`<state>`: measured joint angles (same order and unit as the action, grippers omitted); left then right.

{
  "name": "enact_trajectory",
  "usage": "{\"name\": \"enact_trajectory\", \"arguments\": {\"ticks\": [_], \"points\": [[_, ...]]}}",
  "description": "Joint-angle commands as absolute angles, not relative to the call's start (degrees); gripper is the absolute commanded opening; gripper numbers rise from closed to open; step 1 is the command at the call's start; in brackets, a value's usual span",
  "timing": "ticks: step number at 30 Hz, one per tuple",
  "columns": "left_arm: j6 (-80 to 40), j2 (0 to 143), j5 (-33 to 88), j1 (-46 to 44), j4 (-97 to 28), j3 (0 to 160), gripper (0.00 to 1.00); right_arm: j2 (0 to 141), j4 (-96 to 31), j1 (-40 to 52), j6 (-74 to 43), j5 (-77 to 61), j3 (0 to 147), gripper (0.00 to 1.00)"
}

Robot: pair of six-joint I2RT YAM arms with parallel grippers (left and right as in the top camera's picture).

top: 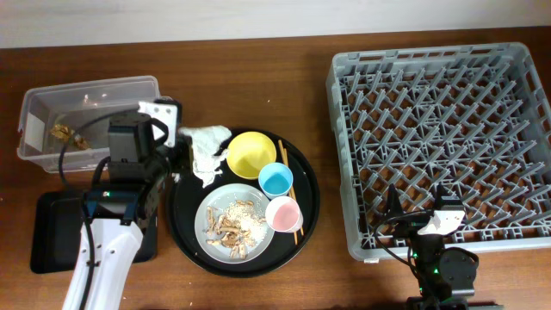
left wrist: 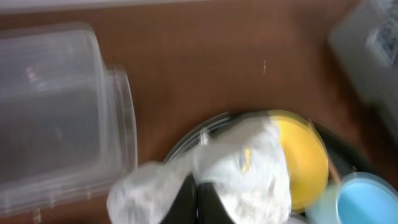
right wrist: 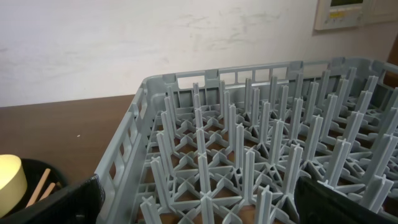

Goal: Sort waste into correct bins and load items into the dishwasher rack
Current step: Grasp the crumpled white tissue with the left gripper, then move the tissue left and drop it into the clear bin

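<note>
- The clear plastic rectangular tub with rounded corners (top: 86, 116) is seen at about 10 o'clock on the table. Only a small brownish-gold wrapper (top: 62, 133) is seen in it, near its left wall.
- The shallow black rectangular tray (top: 53, 231) is parked at roughly 8 o'clock and is partly covered by the left arm.
- The large round black tray (top: 306, 185) is loaded up pretty well:
  - a yellow bowl (top: 250, 153) is found at 12 o'clock,
  - a small light-blue cup (top: 275, 179) at 2,
  - a small pink cup (top: 282, 213) at 4,
  - a pale grey round plate (top: 207, 215) at 6, with beige-brown food scraps and rice-like crumbs (top: 232, 226) piled on it.
- Thin wooden chopsticks (top: 281, 153) are laid along the right side of both cups.
- The crumpled white paper napkin (left wrist: 249, 162) is held in the air above the round tray's rim at 11 o'clock. It is pinched in the left gripper (left wrist: 196, 205), whose jaws are closed right up on it.
- The large square grey plastic dishwasher rack (top: 340, 129) is set at 3 o'clock, with only bare pegs seen inside.
- The right gripper (right wrist: 205, 205) is held at the rack's 6 o'clock edge, jaws spread wide, nothing gripped.
</note>
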<state>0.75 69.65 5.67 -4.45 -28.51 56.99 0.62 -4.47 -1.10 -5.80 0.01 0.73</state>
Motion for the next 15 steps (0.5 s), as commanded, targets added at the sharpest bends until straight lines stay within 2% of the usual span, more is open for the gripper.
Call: {"name": "enact_trajectory", "arguments": {"ticks": [1, 4, 6, 8, 11, 12, 13, 14, 15], "points": [[-0.7, 68.1, -8.9, -4.0, -13.1, 57.4, 0.00, 0.2, -4.7, -1.5, -6.0, 0.5, 0.3, 0.99], [-0.9, 72.2, -16.3, -1.2, 0.7, 57.4, 0.00, 0.2, -4.7, -1.5, -6.0, 0.5, 0.3, 0.99], [-0.9, 79.3, -16.4, 2.1, 4.6, 57.4, 0.01, 0.2, -4.7, -1.5, -6.0, 0.5, 0.3, 0.99], [-0.9, 88.8, -21.7, 6.7, 14.2, 57.4, 0.01, 0.2, -4.7, -1.5, -6.0, 0.5, 0.3, 0.99], [-0.9, 92.5, -22.0, 9.8, 17.6, 57.4, 0.06, 0.2, -4.7, -1.5, -6.0, 0.5, 0.3, 0.99], [-0.9, 92.5, -21.9, 10.4, 17.9, 57.4, 0.11, 0.2, -4.7, -1.5, -6.0, 0.5, 0.3, 0.99], [-0.9, 92.5, -21.9, 10.6, 17.4, 57.4, 0.41, 0.2, -4.7, -1.5, -6.0, 0.5, 0.3, 0.99], [-0.9, 92.5, -21.9, 10.6, 17.0, 57.4, 0.80, 0.2, -4.7, -1.5, -6.0, 0.5, 0.3, 0.99], [-0.9, 92.5, -21.9, 10.6, 16.6, 57.4, 0.84, 0.2, -4.7, -1.5, -6.0, 0.5, 0.3, 0.99]]}}
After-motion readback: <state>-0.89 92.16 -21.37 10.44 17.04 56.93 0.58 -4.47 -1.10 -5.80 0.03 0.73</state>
